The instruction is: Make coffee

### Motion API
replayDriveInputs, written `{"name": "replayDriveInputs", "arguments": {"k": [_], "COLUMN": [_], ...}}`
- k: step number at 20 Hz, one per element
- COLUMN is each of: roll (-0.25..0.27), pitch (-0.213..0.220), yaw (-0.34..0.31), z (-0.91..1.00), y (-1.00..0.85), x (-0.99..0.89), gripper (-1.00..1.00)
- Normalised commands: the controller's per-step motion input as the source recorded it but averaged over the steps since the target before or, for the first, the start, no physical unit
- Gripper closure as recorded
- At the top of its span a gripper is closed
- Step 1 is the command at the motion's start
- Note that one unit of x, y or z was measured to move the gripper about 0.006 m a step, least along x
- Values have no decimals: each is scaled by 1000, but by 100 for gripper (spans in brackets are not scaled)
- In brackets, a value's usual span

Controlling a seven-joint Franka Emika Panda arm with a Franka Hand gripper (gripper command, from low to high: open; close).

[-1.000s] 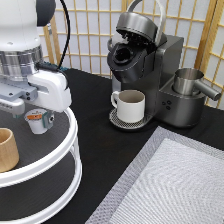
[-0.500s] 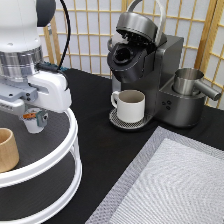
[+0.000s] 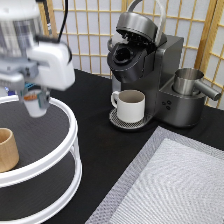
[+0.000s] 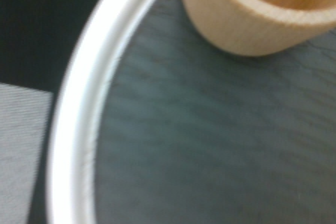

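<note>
Your gripper (image 3: 34, 102) sits clamped on the coffee pod (image 3: 33, 103) above the white turntable (image 3: 70, 120), wooden cup (image 3: 7, 149) near its edge, mug (image 3: 130, 105) under the brewer (image 3: 150, 70) beyond.

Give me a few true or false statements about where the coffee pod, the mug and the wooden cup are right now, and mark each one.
1. The coffee pod is at the pincer, above the top tier of the white round shelf. True.
2. The cream mug sits on the round shelf. False: it stands on the coffee machine's drip tray.
3. The coffee machine's lid is raised. True.
4. The wooden cup stands on the grey mat. False: it is on the shelf's top tier, at the exterior view's left.
5. The pod is already in the machine. False: it is at the pincer.
</note>
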Motion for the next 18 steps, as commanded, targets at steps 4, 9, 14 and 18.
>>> {"name": "replayDriveInputs", "arguments": {"k": [4,9,14,18], "roll": [110,163,216,290], "pitch": [56,98,156,214], "yaw": [0,0,0,-1], "z": [895,696,527,299], "y": [647,699,619,315], "x": [583,667,687,629], "gripper": [100,100,100,100]}}
